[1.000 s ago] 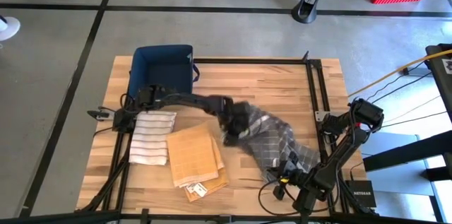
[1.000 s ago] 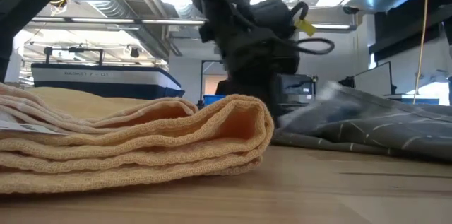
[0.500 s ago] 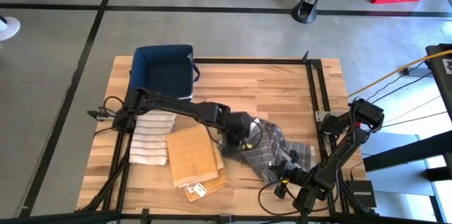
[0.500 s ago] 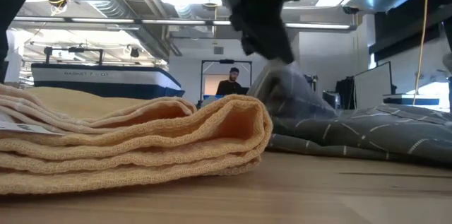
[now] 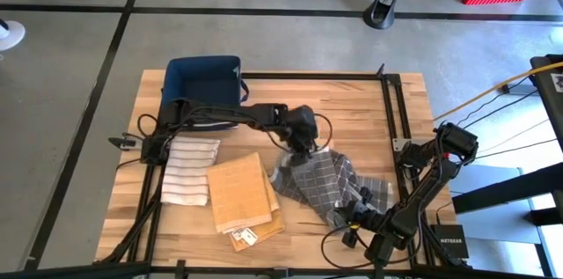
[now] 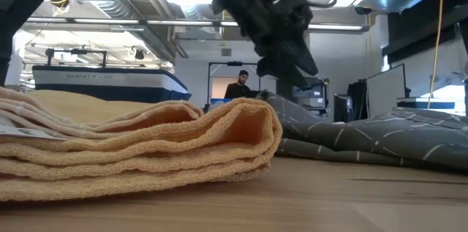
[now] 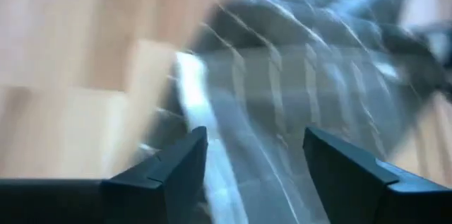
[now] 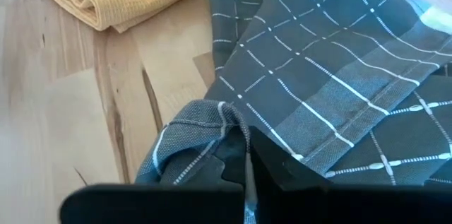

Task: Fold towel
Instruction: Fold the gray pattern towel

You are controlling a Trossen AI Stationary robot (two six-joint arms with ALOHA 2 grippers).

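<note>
**Mia:** When you look down from above, why is the left gripper (image 5: 302,135) up over the far edge of the grey towel (image 5: 330,184)?

**Ben:** I think it just let that edge drop. Its fingers are apart with nothing between them. The right gripper (image 5: 355,215) is at the near edge, and I think it pins the cloth there so it won't slide. The towel lies on the wooden table (image 5: 352,103), a bit right of the middle, next to the folded yellow towel (image 5: 241,193).

**Mia:** And from down low?

**Ben:** The yellow towel (image 6: 139,148) fills the front. The grey towel (image 6: 365,138) lies low behind it, with one hump under the left gripper (image 6: 281,42).

**Mia:** What does the left wrist camera show?

**Ben:** Two dark fingers (image 7: 166,174) wide apart, and the grey towel (image 7: 296,90) below, all blurry.

**Mia:** And the right wrist one?

**Ben:** The right gripper (image 8: 244,164) is pinched tight on a bunched corner of the grey towel (image 8: 332,75).

**Mia:** How does the towel look?

**Ben:** Dark grey with thin white squares. It's doubled over but wrinkly and crooked, so I'd say the fold isn't neat yet.
</note>
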